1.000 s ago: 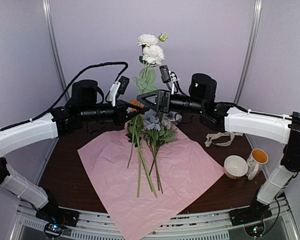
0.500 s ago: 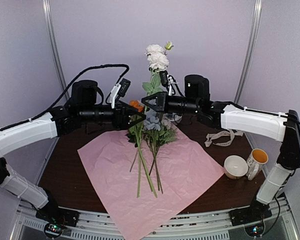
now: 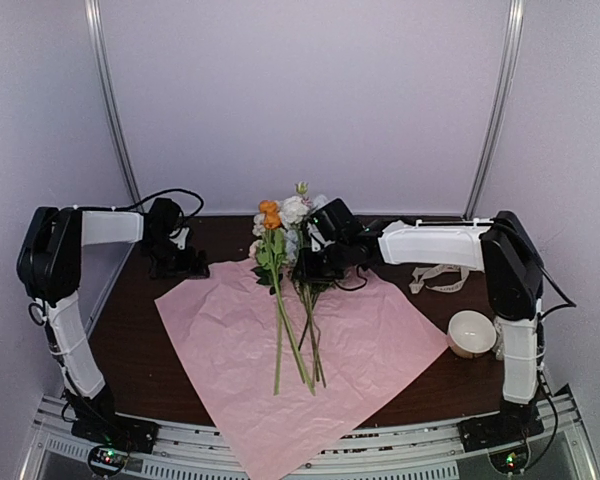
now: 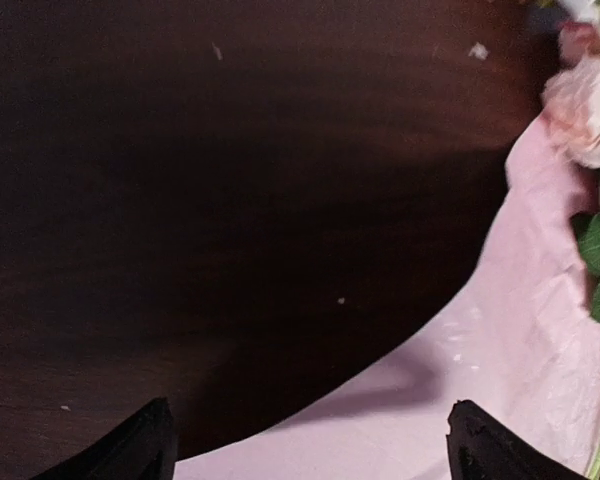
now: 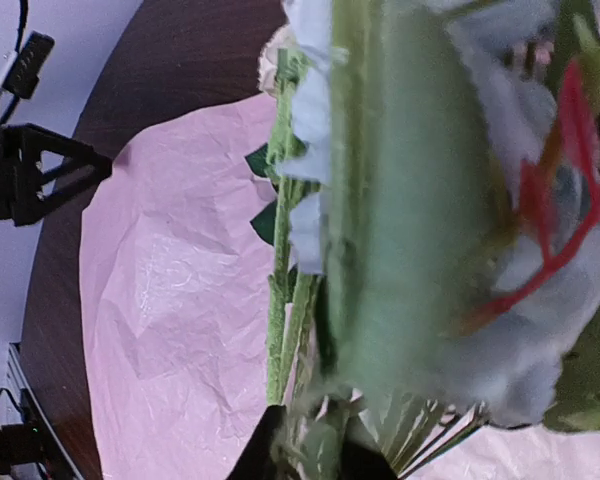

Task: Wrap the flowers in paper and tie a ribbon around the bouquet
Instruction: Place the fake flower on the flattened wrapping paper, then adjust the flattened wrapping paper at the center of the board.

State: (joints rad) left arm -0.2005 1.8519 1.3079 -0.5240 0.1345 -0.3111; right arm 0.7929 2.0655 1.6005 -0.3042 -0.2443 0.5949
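Near the bowl (image 3: 471, 333), overhead only: ribbon (image 3: 437, 279)

Thin, matt, crinkled paper (image 3: 365, 340); the table (image 4: 230, 200) is dark, faintly glossy wood; the flowers (image 3: 280, 215) have cloth-like petals on smooth plastic-looking stems

In your right wrist view the flowers (image 5: 410, 200) are a blur across the right side, and the right gripper (image 5: 305, 455) is buried in stems at the bottom edge; its grip is unreadable. The left gripper (image 4: 305, 445) shows only two tips, lower corners.
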